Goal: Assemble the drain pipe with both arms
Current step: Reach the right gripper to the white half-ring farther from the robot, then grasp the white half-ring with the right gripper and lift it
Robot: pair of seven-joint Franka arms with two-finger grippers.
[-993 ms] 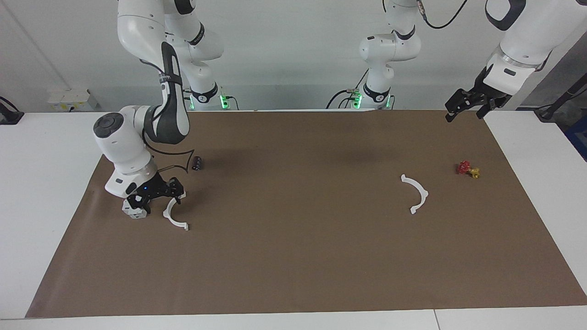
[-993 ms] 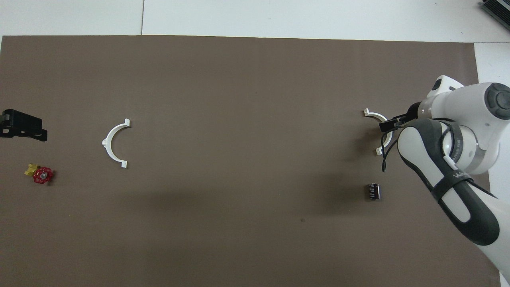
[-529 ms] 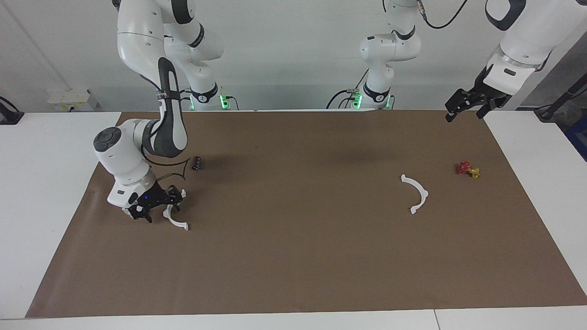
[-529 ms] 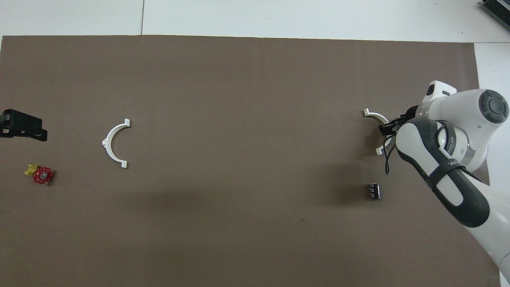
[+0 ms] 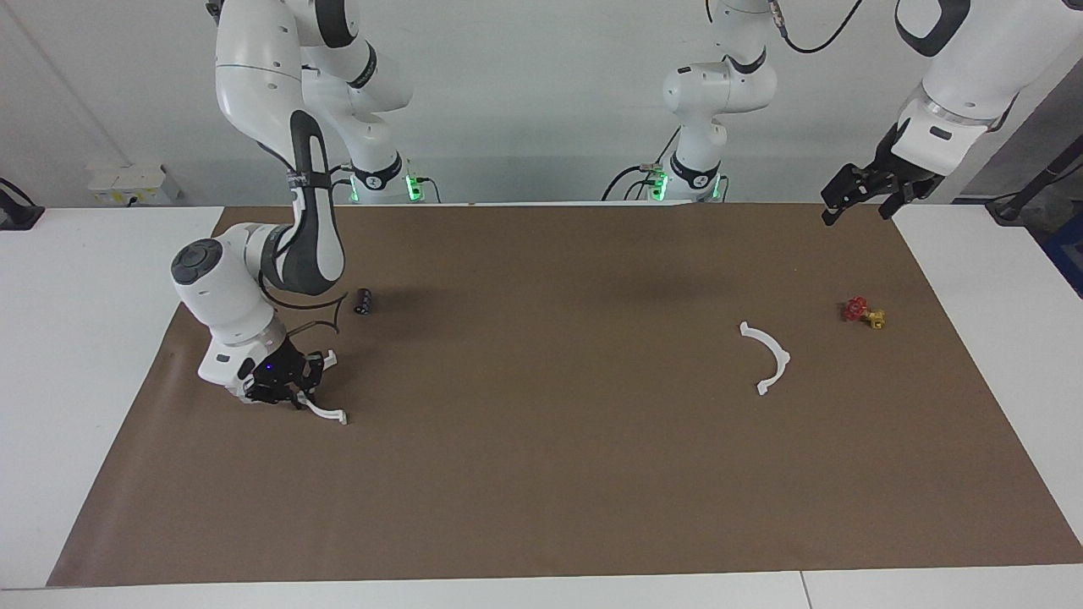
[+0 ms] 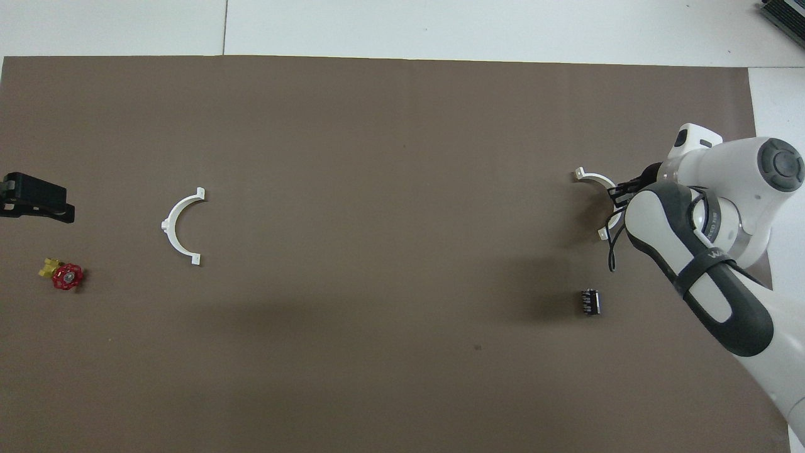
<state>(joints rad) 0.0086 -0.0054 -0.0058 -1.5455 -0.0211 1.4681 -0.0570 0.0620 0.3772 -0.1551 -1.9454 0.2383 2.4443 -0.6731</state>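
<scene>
One white half-ring of the drain pipe (image 5: 327,413) lies on the brown mat at the right arm's end. My right gripper (image 5: 294,391) is down at the mat, its fingers closed around the middle of this arc; in the overhead view the gripper (image 6: 620,197) covers the arc's middle and only the half-ring's ends (image 6: 596,182) show. The other half-ring (image 5: 772,356) lies flat toward the left arm's end, also in the overhead view (image 6: 177,229). My left gripper (image 5: 859,203) waits open in the air over the mat's corner by the left arm (image 6: 36,200).
A small red-and-yellow valve (image 5: 864,313) sits beside the free half-ring toward the left arm's end (image 6: 64,275). A small dark part (image 5: 362,301) lies nearer to the robots than the right gripper (image 6: 590,302). White tabletop (image 5: 85,279) borders the mat.
My right gripper's fingers have closed in on the half-ring's middle from a wide-open stance, and the ring has shifted slightly. The left arm has not moved.
</scene>
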